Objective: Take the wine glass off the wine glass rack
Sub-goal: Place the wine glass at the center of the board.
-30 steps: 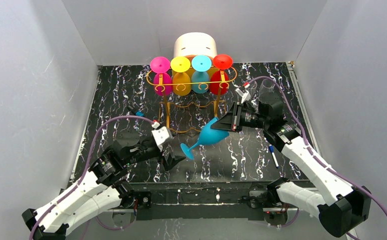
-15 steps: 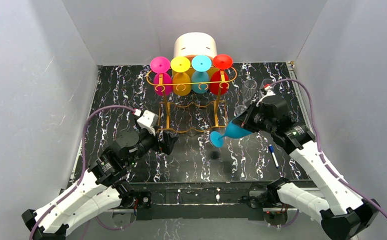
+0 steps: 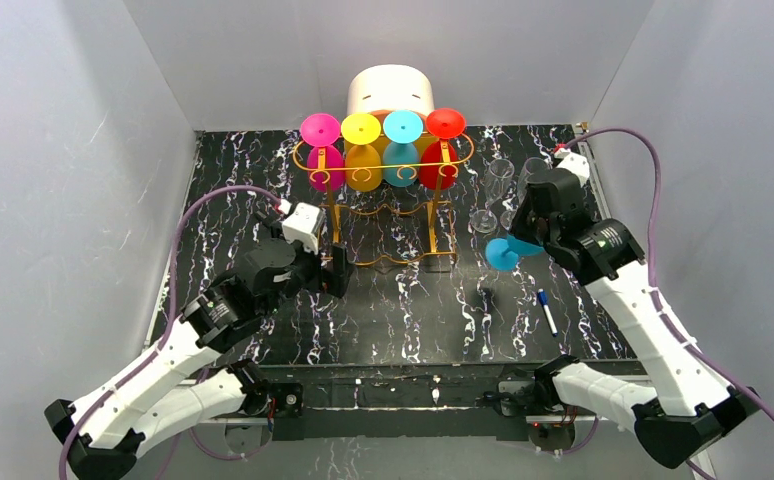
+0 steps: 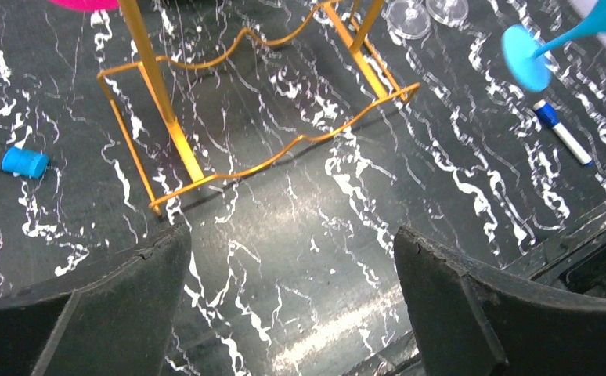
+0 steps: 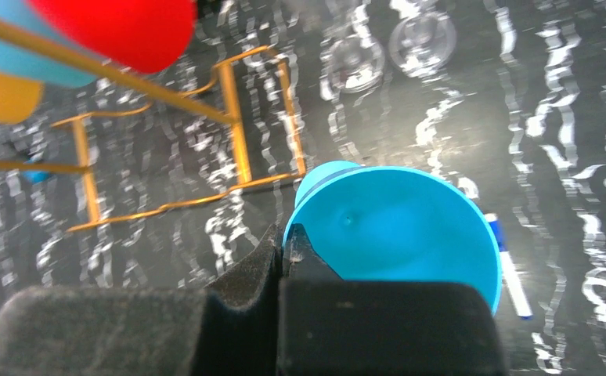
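Observation:
The wine glass rack (image 3: 383,205), an orange-gold wire frame, stands mid-table with pink, yellow, blue and red glasses hanging from its rails. My right gripper (image 3: 526,243) is shut on the rim of a blue wine glass (image 3: 503,253). It holds the glass tilted in the air to the right of the rack, foot pointing left. In the right wrist view the fingertips (image 5: 293,249) pinch the wall of the blue bowl (image 5: 394,227). My left gripper (image 3: 335,272) is open and holds nothing, high over the table in front of the rack's base (image 4: 268,133).
A white round box (image 3: 391,90) stands behind the rack. Two clear glasses (image 3: 498,190) stand to the right of the rack, near my right gripper. A blue-capped marker (image 3: 547,312) lies at the front right. A small blue cap (image 4: 24,163) lies left of the rack.
My right gripper has carried the blue wine glass right and back, away from the rack's front. My left arm has moved forward toward the rack base, still open.

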Motion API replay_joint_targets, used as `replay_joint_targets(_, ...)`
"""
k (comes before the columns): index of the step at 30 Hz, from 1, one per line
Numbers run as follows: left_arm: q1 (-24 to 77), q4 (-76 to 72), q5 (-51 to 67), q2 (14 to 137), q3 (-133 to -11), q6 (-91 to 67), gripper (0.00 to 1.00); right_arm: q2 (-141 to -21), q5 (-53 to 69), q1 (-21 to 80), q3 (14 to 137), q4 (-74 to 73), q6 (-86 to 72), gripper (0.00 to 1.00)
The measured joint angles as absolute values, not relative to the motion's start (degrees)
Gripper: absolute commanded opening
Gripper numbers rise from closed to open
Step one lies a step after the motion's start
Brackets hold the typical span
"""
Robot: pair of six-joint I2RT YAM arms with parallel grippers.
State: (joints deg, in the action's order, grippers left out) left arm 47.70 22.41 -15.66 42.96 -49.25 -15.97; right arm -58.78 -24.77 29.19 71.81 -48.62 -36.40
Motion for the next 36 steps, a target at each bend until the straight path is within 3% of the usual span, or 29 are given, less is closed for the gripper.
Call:
replay_joint_targets(7, 47.7, 26.2, -15.4, 42.9, -49.3, -15.9, 0.98, -60.9, -29.7, 21.1, 71.8, -51.2, -31.7, 0.01)
replay_joint_targets(17, 47.7, 29.5, -15.0, 41.9, -49.3, -16.5, 0.98, -66.4, -23.2, 2.7, 67.5, -42.6, -29.6, 0.01)
replay_joint_targets(36, 47.7, 32.6, -15.7, 39.3, -49.3, -16.8, 0.98, -85.9, -18.7, 0.7, 71.2, -31.2, -25.6, 0.01)
